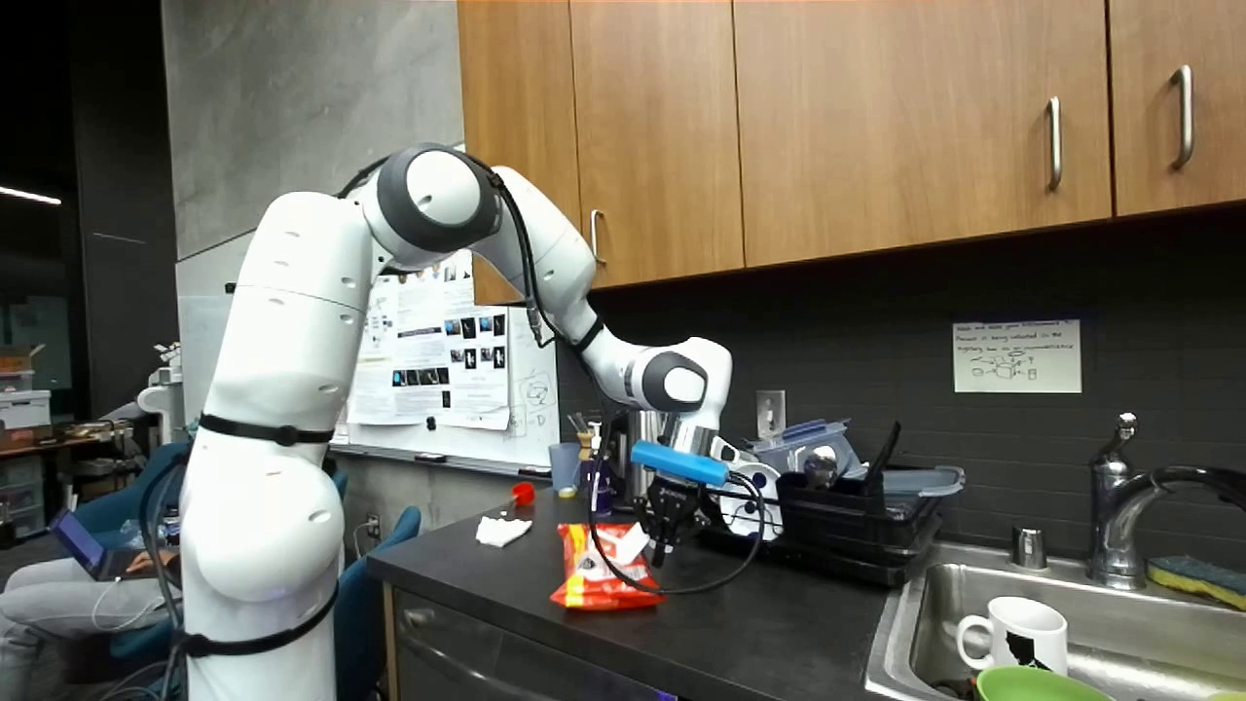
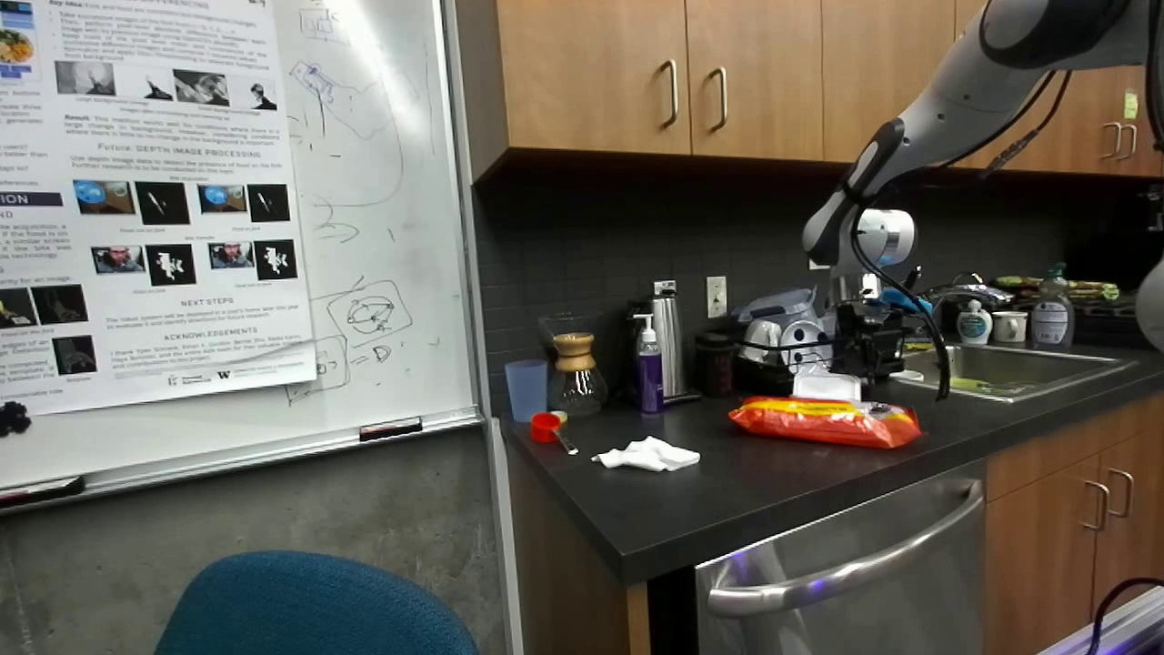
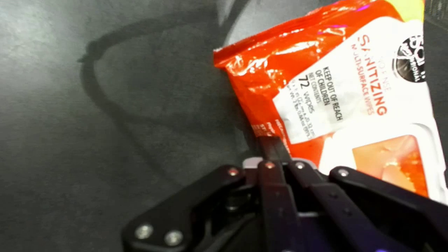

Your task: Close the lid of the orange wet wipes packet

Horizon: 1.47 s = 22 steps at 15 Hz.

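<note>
And here's the orange wet wipes packet (image 2: 823, 428), lying label up on the dark counter (image 2: 727, 509), its whitish lid (image 2: 826, 387) raised off the top face. In the wrist view, the white frame (image 3: 385, 130) around the opening shows orange inside, uncovered! The hand (image 3: 274, 150) points down at the packet's edge, fingers drawn right together, apparently gripping nothing; whether the tips touch the packet or hang just above, I can't tell. In an exterior view the lid sits right beside the hand; contact there, again, can't be called. Further along the counter, a crumpled white tissue (image 2: 647, 455), with a red scoop (image 2: 546, 428) near it. Next to the hand's other side, the black dish rack (image 1: 837, 526), and beyond that the sink (image 1: 973, 558), a white mug (image 1: 1040, 623) in it.
</note>
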### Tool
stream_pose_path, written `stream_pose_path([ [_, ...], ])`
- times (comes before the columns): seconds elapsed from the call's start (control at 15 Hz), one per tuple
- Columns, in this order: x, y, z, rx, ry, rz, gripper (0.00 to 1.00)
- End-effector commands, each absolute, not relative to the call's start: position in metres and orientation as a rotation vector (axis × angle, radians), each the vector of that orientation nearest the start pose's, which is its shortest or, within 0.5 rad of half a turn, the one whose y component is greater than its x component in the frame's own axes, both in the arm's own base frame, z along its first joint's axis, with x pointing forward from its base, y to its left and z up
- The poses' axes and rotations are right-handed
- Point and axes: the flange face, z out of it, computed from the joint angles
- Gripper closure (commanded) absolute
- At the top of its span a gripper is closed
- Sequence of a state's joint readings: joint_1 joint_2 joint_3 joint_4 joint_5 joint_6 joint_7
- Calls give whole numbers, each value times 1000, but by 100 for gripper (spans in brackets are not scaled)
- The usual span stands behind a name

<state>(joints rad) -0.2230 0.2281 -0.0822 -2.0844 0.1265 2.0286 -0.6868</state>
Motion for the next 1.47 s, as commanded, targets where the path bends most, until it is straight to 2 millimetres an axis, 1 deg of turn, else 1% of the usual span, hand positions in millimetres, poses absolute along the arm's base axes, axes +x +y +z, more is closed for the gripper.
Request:
stream_pose_path([
  [0.0, 511, -140, 315, -2844, -514, 261, 100],
  [0.53, 500, -106, 320, -2785, -610, 281, 100],
  [1.07, 482, -86, 330, -2730, -680, 326, 100],
  [1.4, 477, -68, 322, -2719, -724, 335, 100],
])
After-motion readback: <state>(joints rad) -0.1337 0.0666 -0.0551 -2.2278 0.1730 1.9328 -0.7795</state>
